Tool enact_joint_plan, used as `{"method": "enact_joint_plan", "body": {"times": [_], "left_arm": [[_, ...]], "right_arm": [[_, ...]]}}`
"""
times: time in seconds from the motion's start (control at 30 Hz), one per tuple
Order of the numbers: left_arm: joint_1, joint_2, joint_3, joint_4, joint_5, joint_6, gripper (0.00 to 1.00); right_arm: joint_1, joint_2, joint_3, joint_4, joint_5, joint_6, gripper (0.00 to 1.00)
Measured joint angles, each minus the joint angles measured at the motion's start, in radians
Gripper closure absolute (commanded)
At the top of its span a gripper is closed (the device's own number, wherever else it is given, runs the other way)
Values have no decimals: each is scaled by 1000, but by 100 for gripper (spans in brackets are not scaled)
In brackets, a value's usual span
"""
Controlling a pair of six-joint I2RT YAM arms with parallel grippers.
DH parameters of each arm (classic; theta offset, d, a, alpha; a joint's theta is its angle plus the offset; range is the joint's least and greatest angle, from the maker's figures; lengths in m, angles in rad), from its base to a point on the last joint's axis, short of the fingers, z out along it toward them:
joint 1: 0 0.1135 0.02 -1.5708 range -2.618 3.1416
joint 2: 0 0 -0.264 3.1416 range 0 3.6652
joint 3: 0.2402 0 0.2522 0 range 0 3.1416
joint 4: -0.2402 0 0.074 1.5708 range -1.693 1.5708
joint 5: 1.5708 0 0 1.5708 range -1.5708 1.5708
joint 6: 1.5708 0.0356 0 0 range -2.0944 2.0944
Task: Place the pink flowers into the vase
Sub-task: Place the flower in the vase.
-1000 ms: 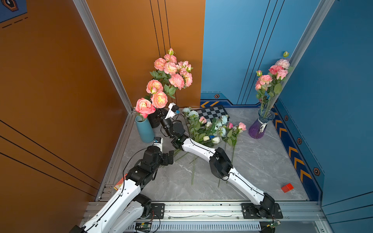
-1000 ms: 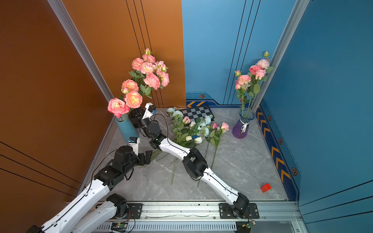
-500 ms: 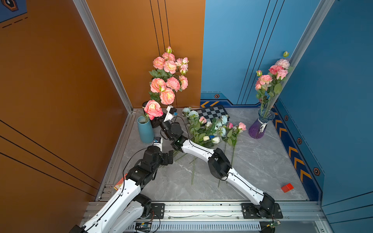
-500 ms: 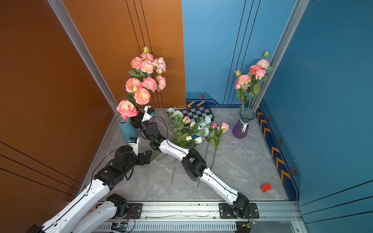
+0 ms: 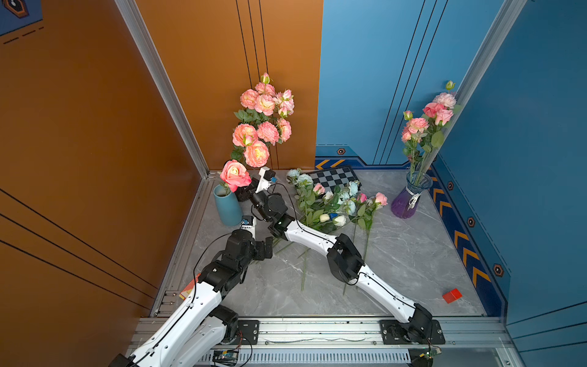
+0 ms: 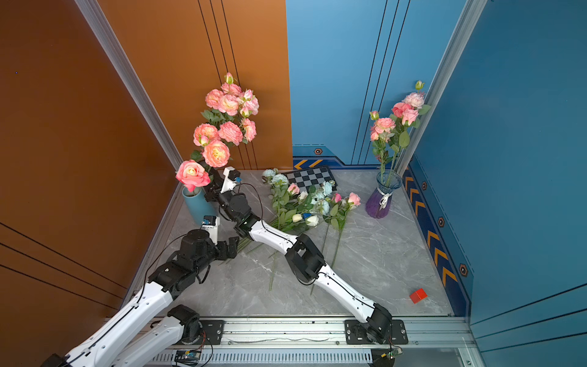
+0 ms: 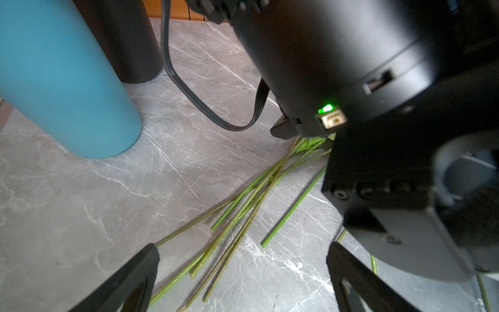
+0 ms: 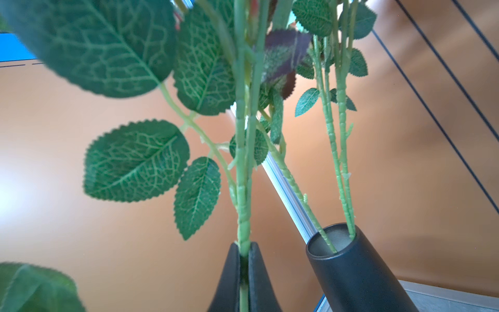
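Showing ruffled pink flowers (image 5: pixel 267 132), leafy green stems (image 8: pixel 243 200)

The pink rose (image 5: pixel 235 175) in the right gripper (image 8: pixel 244 247) slightly lower, farther from the orange wall (image 5: pixel 95 143).

Left arm (image 5: pixel 190 305): white links, black wrist, stretched low and forward.
Left gripper (image 7: pixel 243 250): fingers spread wide, tips well above the table.
Right arm (image 5: pixel 308 235): elbow bent, reaching across to the far-left corner, wrist tipped up.
Right gripper (image 8: pixel 244 259): fingers pinched together (on a stem of the pink flowers (image 8: pixel 241 189)).
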Motion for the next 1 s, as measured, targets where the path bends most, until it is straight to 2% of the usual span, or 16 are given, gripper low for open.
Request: {"method": "enact_joint_plan", "body": {"times": [0.3, 0.57, 0.8, 1.0], "left_arm": [[0, 9, 0, 0, 0, 0, 1], [0, 9, 0, 1, 0, 4, 1], [0, 11, 0, 1, 0, 7, 2], [0, 19, 0, 10, 0, 8, 1]], "right_arm": [[5, 0, 27, -45, -3, -26, 93], [5, 0, 30, -56, -3, -26, 82], [5, 0, 30, -62, -3, -26, 79], [5, 0, 37, -63, -3, -26, 67]]}}
